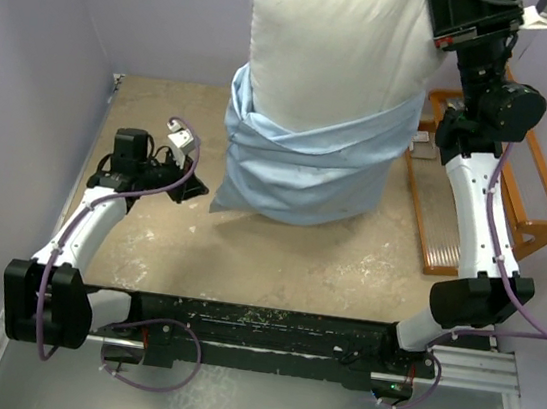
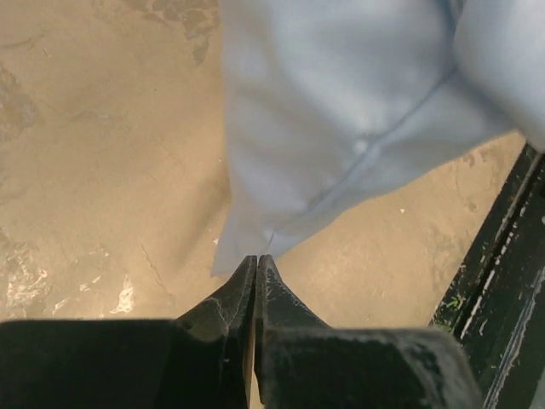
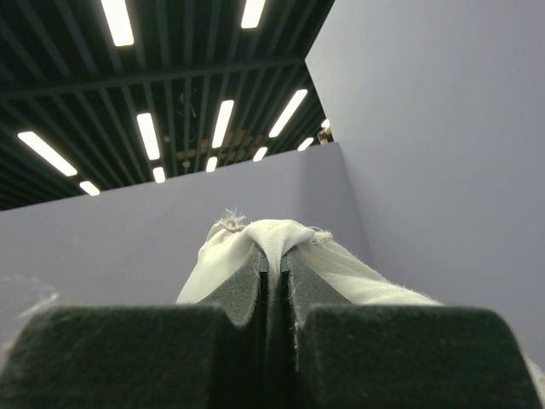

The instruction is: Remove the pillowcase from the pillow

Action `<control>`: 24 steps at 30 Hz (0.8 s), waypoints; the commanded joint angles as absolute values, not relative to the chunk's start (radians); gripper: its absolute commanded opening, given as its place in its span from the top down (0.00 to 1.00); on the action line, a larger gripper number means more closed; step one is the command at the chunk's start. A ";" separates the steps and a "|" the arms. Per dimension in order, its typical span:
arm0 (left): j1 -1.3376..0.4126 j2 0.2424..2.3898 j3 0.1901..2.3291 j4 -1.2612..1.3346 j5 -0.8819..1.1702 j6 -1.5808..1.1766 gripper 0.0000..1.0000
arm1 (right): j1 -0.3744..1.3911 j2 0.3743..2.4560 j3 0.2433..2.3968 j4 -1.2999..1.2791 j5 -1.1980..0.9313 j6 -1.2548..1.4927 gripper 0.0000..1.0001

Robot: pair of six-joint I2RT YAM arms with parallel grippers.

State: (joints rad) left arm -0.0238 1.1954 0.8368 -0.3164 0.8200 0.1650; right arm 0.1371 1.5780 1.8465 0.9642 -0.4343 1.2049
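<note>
Ok so you're at the peel-off step. Your right tool [image 3: 274, 256] is clamped shut on a corner of the pillow [image 1: 324, 50]; in the right wrist view you can see white cloth pinched between the fingers, pointing up at the ceiling lights. That hangs the pillow tall in the upper middle of the top view.

The pillowcase [image 1: 308, 169] only wraps the bottom part of it, in the centre of the frame. Its lower end hangs in the air above the tabletop [image 1: 277, 255].

Your left tool [image 2: 256, 260] is closed too, with its tips right at the lower-left corner of the pillowcase. I can't see any cloth actually between them, so don't count on having a hold.

What I'd do: open the left tool, push in past the seam, and bite a proper fold of blue only. Then pull it down and toward the bottom of the frame while the right lifts.

Looks-wise, the pillowcase is pale blue, thin and wrinkly, with a diagonal band bunched across the front. The pillow is plump and off-white.
</note>
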 commanded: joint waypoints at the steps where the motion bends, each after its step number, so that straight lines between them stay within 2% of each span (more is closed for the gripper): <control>1: 0.034 1.155 0.923 -0.408 1.052 0.211 0.78 | 0.115 1.560 1.981 1.114 -0.247 1.287 1.00; 3: 0.045 1.130 0.980 -0.405 1.207 0.175 0.26 | 0.115 1.553 1.959 1.119 -0.253 1.286 1.00; 4: 0.046 1.116 1.005 -0.351 1.254 0.138 0.03 | 0.115 1.547 1.935 1.127 -0.256 1.291 1.00; 7: 0.044 1.113 1.027 -0.114 1.307 -0.090 0.01 | 0.115 1.542 1.904 1.145 -0.271 1.311 1.00; 9: 0.034 1.158 1.067 -0.049 1.327 -0.147 0.01 | 0.115 1.549 1.905 1.165 -0.271 1.324 1.00; 13: -0.022 1.260 1.162 -0.119 1.290 -0.062 0.01 | 0.115 1.578 1.951 1.178 -0.270 1.356 1.00; 20: -0.091 1.325 1.163 -0.024 1.245 -0.072 0.00 | 0.115 1.593 2.002 1.143 -0.279 1.358 1.00; 24: -0.099 1.357 1.173 -0.005 1.264 -0.068 0.04 | 0.115 1.607 2.028 1.138 -0.287 1.365 1.00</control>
